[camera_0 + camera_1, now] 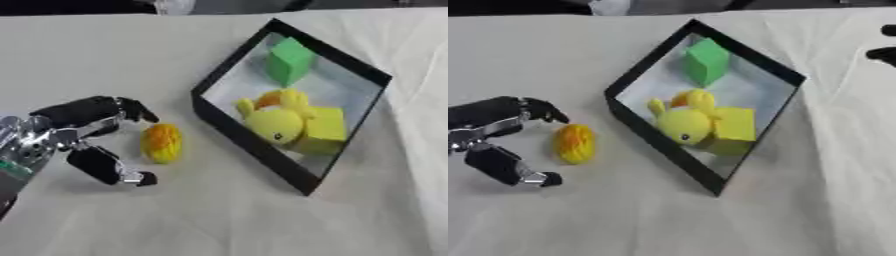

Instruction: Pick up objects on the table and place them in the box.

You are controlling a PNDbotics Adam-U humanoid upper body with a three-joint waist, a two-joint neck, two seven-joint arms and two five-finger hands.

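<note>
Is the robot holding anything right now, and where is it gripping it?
Nothing is held. The left hand is open around the orange ball, not touching it.

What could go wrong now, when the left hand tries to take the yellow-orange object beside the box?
1. The yellow-orange object looks rounded; the open left hand may knock it so it rolls away.
2. The box has a raised black wall, which the object could catch.
3. The duck and blocks already crowd the box.

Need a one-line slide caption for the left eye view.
Left hand open beside an orange-yellow ball on the table; the black box already holds a duck and green and yellow blocks.
</note>
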